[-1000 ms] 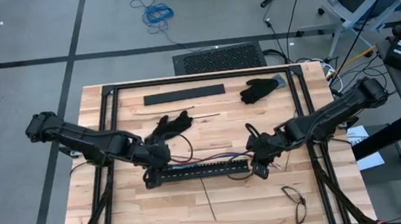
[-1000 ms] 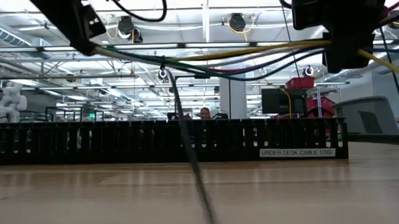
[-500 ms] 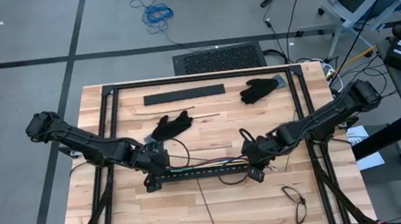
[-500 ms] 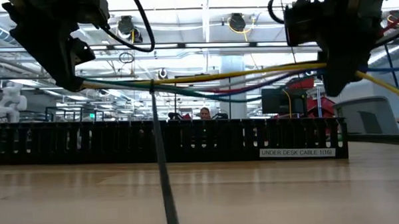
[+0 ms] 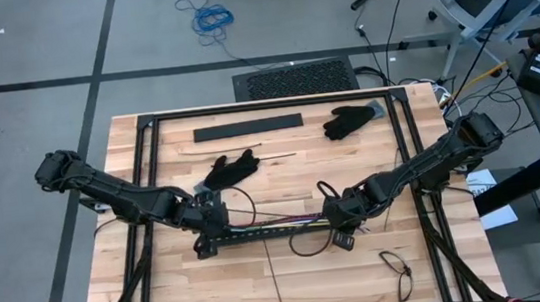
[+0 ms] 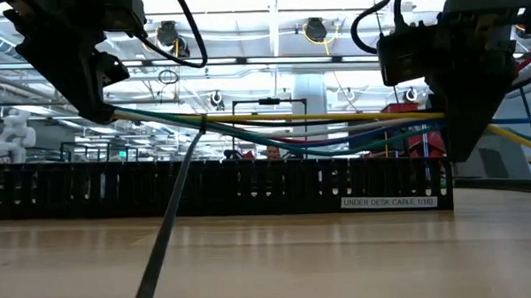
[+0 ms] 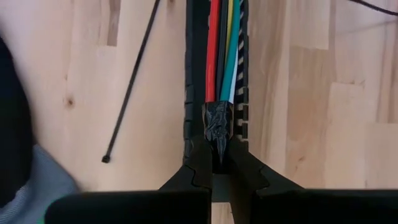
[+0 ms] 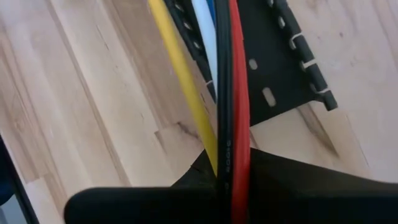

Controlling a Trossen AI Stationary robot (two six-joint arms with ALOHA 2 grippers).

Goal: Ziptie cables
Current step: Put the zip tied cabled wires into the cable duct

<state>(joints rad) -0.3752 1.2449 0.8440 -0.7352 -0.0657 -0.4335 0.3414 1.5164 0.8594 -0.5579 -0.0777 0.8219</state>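
The cables, a bundle of thin flexible plastic-sheathed wires in red, black, yellow, green, white and purple, hang stretched between the two grippers, just above the long black slotted plastic tray lying on the light wooden table.

The left gripper is clamped on the bundle's taped black end, its jaws pressed together around it. The right gripper is clamped on the other end, with the red, black and yellow wires running out from between its fingers.

The wires look light and limp: in the low view they sag in the middle between the grips and splay apart (the yellow rides highest). They will likely slide against each other, so the best holds are judged to be at the ends, as now, keeping tension so the bundle drops into the tray as one.

Counted:
- About six wires show in the left wrist view, though some may be hidden.
- One slotted tray.
- One thin stiff black zip tie lies loose on the wood beside the tray.
- Two black gloves lie farther back.
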